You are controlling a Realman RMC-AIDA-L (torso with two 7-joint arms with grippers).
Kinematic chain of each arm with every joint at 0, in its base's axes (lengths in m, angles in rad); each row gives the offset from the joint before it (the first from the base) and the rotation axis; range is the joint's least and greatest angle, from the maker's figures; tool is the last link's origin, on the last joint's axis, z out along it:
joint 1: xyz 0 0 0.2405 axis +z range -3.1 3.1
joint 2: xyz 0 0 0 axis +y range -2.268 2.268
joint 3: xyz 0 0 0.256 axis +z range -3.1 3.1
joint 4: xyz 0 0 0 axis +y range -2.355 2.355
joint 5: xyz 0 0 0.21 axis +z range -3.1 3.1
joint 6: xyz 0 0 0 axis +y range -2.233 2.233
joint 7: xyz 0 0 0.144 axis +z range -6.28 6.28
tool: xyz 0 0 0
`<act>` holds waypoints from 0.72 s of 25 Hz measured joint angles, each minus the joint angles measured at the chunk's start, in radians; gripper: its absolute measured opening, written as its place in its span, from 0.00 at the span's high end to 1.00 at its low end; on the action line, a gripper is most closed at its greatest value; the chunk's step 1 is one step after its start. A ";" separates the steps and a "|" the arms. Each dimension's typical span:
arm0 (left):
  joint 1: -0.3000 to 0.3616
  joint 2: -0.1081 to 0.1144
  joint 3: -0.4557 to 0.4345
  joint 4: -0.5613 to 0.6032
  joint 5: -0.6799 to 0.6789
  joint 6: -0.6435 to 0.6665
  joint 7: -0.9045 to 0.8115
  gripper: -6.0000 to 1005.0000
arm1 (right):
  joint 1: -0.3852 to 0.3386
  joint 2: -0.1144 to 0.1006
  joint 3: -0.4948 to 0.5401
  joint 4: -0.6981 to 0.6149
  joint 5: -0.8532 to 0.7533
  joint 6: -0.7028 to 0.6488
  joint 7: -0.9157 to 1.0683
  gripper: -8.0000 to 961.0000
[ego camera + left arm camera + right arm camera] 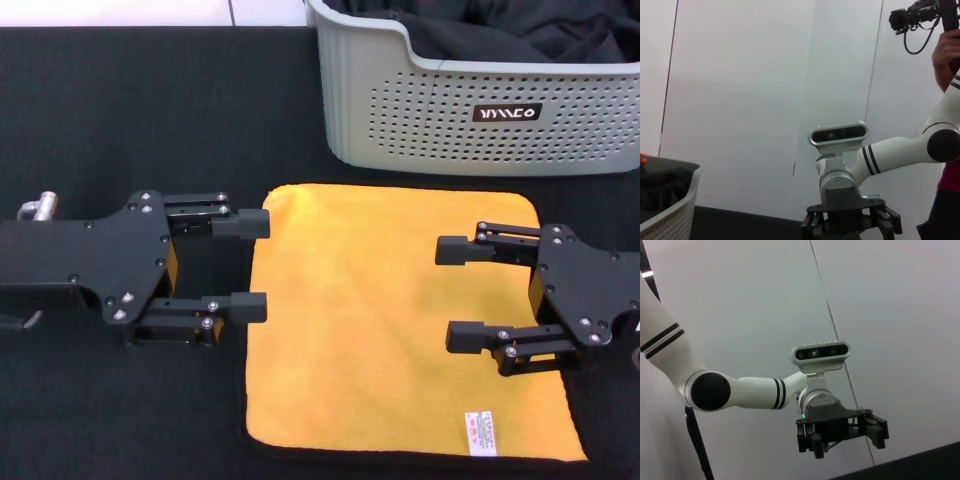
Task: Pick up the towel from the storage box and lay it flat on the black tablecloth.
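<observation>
The yellow-orange towel (390, 330) lies spread flat on the black tablecloth (120, 120), orange side up, with its white care tag (481, 431) at the near right corner. The light grey storage box (480, 110) stands behind it at the far right and holds dark folded fabric (500, 30) and something orange-red. My left gripper (255, 264) is open and empty, its fingertips over the towel's left edge. My right gripper (458, 293) is open and empty above the towel's right part. The left wrist view shows the right gripper (850, 222). The right wrist view shows the left gripper (840, 432).
The box's corner (670, 215) shows in the left wrist view, with a white wall behind. A person holding a camera (945, 45) stands at the far right of that view. The tablecloth stretches bare to the left of the towel.
</observation>
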 joint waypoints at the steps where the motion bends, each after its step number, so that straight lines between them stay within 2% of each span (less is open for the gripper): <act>1: 0.001 0.000 0.000 0.000 0.000 0.000 0.001 0.29 | 0.000 0.000 0.000 0.003 0.000 0.000 0.000 0.17; 6: -0.003 0.000 0.000 -0.015 0.001 0.001 0.018 0.29 | 0.005 0.000 0.002 0.014 0.000 0.000 0.003 0.17; 14: -0.029 0.017 -0.026 -0.063 0.000 0.001 0.030 0.29 | 0.018 -0.012 0.020 0.031 -0.003 0.002 0.001 0.17; 18: -0.025 0.020 -0.026 -0.071 0.018 0.001 0.089 0.29 | 0.017 -0.015 0.010 0.047 -0.043 0.000 -0.039 0.17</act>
